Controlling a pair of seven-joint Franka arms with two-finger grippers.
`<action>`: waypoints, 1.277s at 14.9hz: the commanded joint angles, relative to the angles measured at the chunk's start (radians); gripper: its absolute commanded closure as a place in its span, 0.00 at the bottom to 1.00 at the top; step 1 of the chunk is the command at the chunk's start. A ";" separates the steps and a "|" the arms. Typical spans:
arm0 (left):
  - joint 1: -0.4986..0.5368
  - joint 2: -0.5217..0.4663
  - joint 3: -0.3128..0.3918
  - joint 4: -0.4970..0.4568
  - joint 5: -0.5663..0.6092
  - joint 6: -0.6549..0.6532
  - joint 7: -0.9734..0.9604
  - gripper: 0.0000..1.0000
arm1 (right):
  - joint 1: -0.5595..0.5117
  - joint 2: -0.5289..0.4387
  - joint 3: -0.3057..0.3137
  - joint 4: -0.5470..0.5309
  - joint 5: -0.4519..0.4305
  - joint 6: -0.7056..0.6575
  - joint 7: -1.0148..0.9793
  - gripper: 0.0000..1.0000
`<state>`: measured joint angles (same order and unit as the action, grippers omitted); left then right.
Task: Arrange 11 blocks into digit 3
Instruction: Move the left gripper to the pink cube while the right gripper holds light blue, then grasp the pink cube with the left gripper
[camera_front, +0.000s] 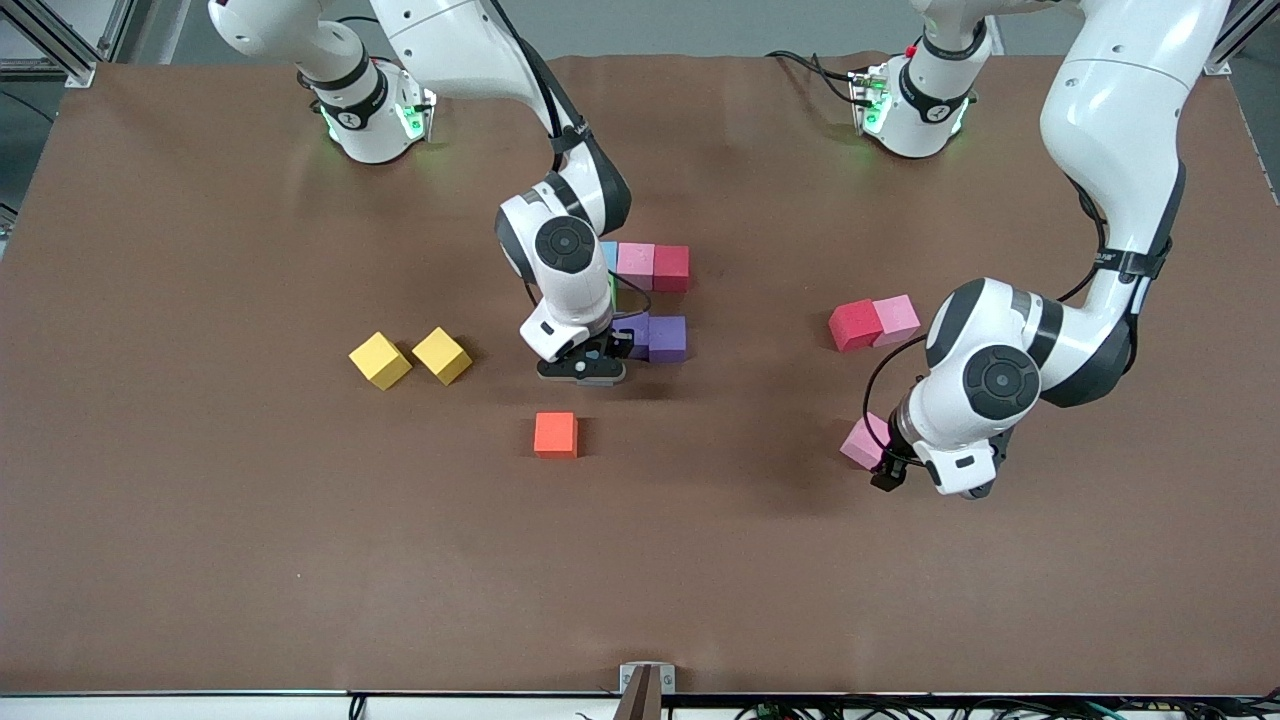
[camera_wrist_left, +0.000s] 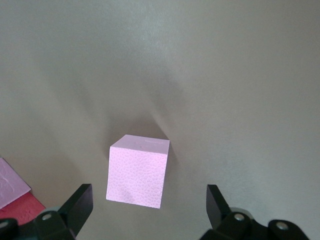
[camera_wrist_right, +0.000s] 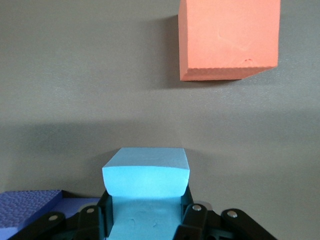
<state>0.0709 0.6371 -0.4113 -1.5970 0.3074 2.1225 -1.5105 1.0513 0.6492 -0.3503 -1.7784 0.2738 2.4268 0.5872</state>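
The right pincer (camera_front: 585, 368) sits low over the middle of the bench (camera_front: 200, 520), its fingers squeezed onto a light blue block (camera_wrist_right: 146, 175). Just beside it lie two purple blocks (camera_front: 660, 337), touching each other. At 12 o'clock from them, farther from the front camera, runs a row of touching cubes: another light blue block (camera_front: 609, 256), mostly hidden by the arm, a pink block (camera_front: 636, 264) and a red block (camera_front: 671, 267). A sliver of green shows at the arm's edge between the row and the purple pair. The orange block (camera_front: 555, 434) lies alone at 6 o'clock from the right pincer, nearer the front camera.

The left pincer (camera_front: 884, 470) hangs toward the left arm's end of the bench with its fingers (camera_wrist_left: 80, 202) spread wide on either side of a lone pink cube (camera_wrist_left: 136, 171), holding nothing. At 12 o'clock from it a second red block (camera_front: 855, 325) touches a third pink one (camera_front: 897, 318).

Two yellow cubes (camera_front: 410, 358) lie toward the right arm's end.
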 joint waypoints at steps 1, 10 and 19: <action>-0.003 0.018 -0.004 0.008 0.002 0.002 0.024 0.00 | 0.012 -0.005 0.002 -0.019 -0.004 0.017 -0.003 0.91; 0.009 0.029 -0.004 -0.063 0.059 0.062 0.053 0.00 | 0.013 -0.005 0.002 -0.021 -0.007 0.015 -0.056 0.91; 0.023 0.033 -0.004 -0.124 0.068 0.168 0.069 0.00 | 0.006 -0.005 0.002 -0.021 -0.005 0.005 -0.055 0.88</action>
<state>0.0849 0.6789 -0.4108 -1.6949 0.3553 2.2568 -1.4524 1.0515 0.6493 -0.3484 -1.7784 0.2718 2.4312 0.5363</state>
